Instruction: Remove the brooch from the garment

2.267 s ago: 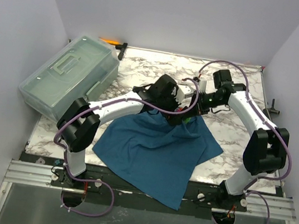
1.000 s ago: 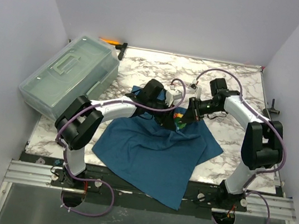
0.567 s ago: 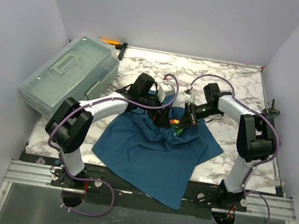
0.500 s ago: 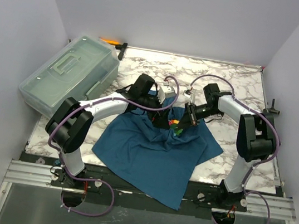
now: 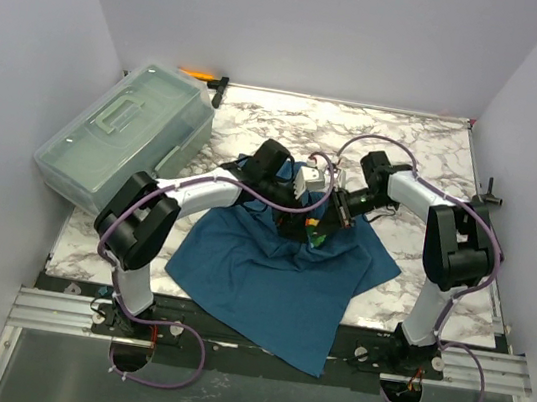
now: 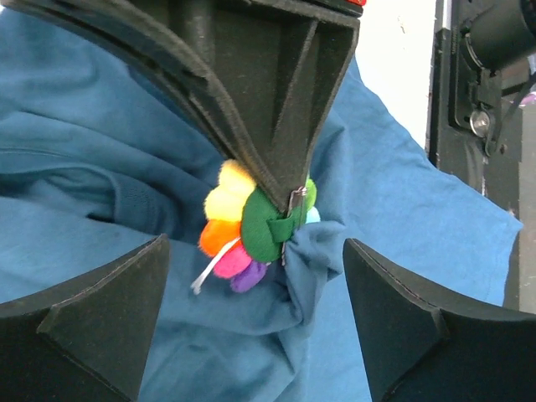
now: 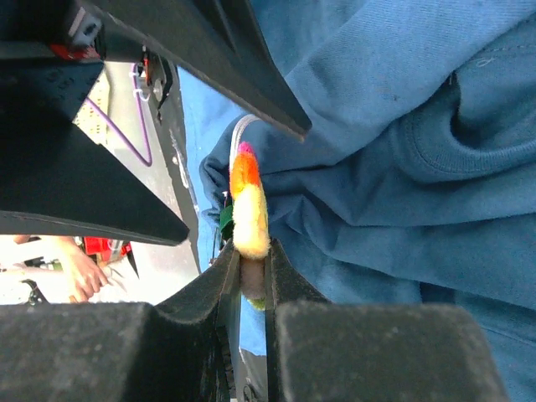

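Observation:
The garment (image 5: 278,273), a teal T-shirt, lies spread over the table's near middle. The brooch (image 5: 314,230) is a small fuzzy flower of yellow, orange, pink, purple and green. My right gripper (image 5: 325,224) is shut on it: in the right wrist view its fingers (image 7: 251,270) pinch the brooch (image 7: 248,209) edge-on. In the left wrist view the brooch (image 6: 251,224) still sits on a pulled-up bunch of the garment (image 6: 310,268). My left gripper (image 6: 253,251) is open, its jaws standing wide on either side of the brooch and that bunch, touching neither. It meets the right gripper in the top view (image 5: 298,222).
A translucent lidded plastic box (image 5: 127,134) stands at the left. An orange-handled tool (image 5: 201,76) lies at the back left by the wall. Bare marble tabletop (image 5: 429,144) shows behind and right of the shirt. A black clamp (image 5: 490,194) sticks out at the right edge.
My left gripper has moved toward the near side, to close around the brooch. My right gripper stays shut on the brooch and has shifted slightly. The shirt's raised top edge has come lower.

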